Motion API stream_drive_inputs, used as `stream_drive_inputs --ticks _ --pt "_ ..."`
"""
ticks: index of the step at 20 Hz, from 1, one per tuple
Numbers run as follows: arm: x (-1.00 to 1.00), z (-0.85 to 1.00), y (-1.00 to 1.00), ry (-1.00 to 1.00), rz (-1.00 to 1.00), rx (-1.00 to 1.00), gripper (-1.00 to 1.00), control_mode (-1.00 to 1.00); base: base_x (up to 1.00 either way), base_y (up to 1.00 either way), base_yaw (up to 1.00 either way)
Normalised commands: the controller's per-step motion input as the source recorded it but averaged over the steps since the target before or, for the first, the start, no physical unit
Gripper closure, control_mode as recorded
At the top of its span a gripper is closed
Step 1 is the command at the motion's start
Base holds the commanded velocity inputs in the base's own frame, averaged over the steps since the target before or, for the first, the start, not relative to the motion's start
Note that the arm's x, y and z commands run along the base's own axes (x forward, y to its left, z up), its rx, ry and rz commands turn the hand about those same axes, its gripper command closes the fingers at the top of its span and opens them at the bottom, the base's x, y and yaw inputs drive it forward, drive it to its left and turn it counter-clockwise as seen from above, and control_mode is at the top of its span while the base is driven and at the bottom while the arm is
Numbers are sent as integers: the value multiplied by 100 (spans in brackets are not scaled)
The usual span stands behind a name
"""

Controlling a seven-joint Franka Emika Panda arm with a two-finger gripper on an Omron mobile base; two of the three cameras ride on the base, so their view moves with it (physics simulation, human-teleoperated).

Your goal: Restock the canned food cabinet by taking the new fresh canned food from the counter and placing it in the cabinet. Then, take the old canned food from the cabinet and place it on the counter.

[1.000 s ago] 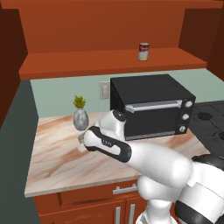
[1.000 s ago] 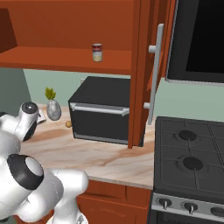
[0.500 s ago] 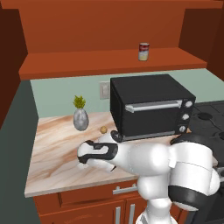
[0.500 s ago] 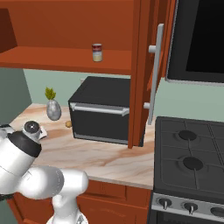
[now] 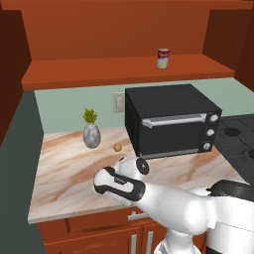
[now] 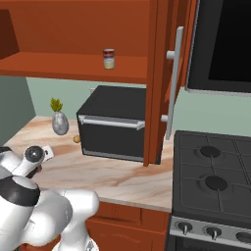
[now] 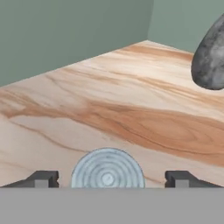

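1. The fingers (image 7: 107, 179) are spread wide apart, one on each side of a can's round silver top (image 7: 108, 169), not squeezing it.
2. That can sits low over the marble bench (image 5: 69, 163).
3. The red-and-white can (image 5: 163, 58) stands upright on the cabinet shelf (image 5: 99, 72), above the black toaster oven (image 5: 171, 119).
4. A grey vase with a plant (image 5: 91, 130) stands near the wall.

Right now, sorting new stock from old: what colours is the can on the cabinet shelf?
The can is red on top, cream-white below, with a silver rim; clearest in the left base view.
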Motion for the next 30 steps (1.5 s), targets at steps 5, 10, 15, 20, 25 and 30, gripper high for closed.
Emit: stream_drive_inputs --ticks 5,10,15,20,25,30 --pt "-6 100 0 1 -4 1 -100 -100 0 0 0" --pt "-80 100 5 10 -9 2 -100 -100 0 0 0" --pt "-79 100 3 10 -13 0 -100 -100 0 0 0" --pt "-48 100 8 0 -19 -2 -100 -100 0 0 0" --pt "-14 100 8 0 -6 -12 -100 -100 0 0 0" --pt "-54 100 -70 -1 -11 6 -100 -100 0 0 0"
